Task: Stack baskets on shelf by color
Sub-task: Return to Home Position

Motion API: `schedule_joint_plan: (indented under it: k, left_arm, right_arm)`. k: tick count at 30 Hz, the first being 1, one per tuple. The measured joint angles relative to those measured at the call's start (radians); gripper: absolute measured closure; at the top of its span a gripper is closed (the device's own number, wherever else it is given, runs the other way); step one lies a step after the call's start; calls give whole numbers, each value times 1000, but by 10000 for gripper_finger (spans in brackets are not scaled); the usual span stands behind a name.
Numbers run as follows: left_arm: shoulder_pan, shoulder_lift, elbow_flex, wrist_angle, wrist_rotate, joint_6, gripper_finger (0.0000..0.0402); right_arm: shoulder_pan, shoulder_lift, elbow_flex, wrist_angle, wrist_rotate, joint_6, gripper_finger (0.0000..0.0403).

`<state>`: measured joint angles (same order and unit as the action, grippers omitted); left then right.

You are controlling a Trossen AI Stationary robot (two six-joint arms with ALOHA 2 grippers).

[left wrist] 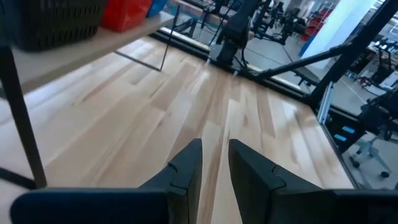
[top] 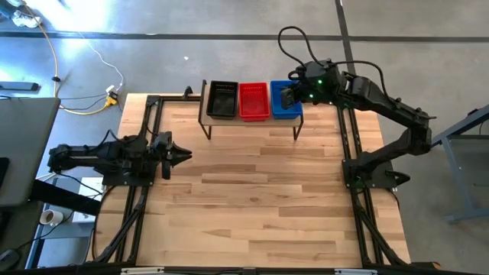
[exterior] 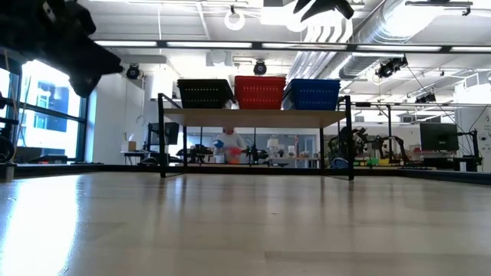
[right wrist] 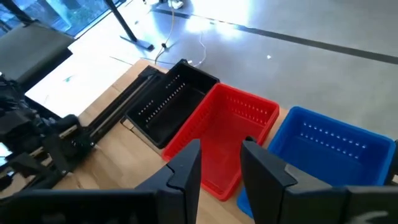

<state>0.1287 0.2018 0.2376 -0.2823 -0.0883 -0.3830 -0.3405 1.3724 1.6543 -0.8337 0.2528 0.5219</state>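
1. The baskets are all on the shelf [exterior: 253,117]. A black stack [top: 221,100], a red stack [top: 254,101] and a blue stack [top: 294,111] stand side by side, with black nearest the left arm's side. Sorting looks finished, so the job left seems to be drawing the arms back.
2. The right gripper [right wrist: 221,149] hangs above the blue stack. The low view shows it clear of the rim, with its fingers parted and nothing between them. It should rise straight up before any swing away, so that no finger catches a rim and drags the stack.
3. The arm should then fold back toward its base at the table's [top: 267,206] right edge, with the forearm kept off the shelf's legs.
4. The left gripper [left wrist: 214,152] is held well above the table on its own side, well apart from the shelf. Its fingers are slightly parted and empty. It looks close to home, so it needs only a small, slow move.
5. The blue stack sits at the plank's end, so a nudge there could tip it off.
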Motion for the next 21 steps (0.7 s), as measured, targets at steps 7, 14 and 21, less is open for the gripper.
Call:
schedule_joint_plan:
  k: [7, 14, 21]
  left_arm:
    - [0, -75, -96, 62, 9, 9, 330]
    - [0, -78, -192, 222, 29, 20, 330]
    - [2, -77, -209, 254, 52, 33, 330]
  right_arm:
    - [-1, 0, 0, 0, -17, -44, 304]
    - [-52, -33, 0, -11, -28, -100, 304]
    - [-114, -171, 0, -66, -39, -216, 304]
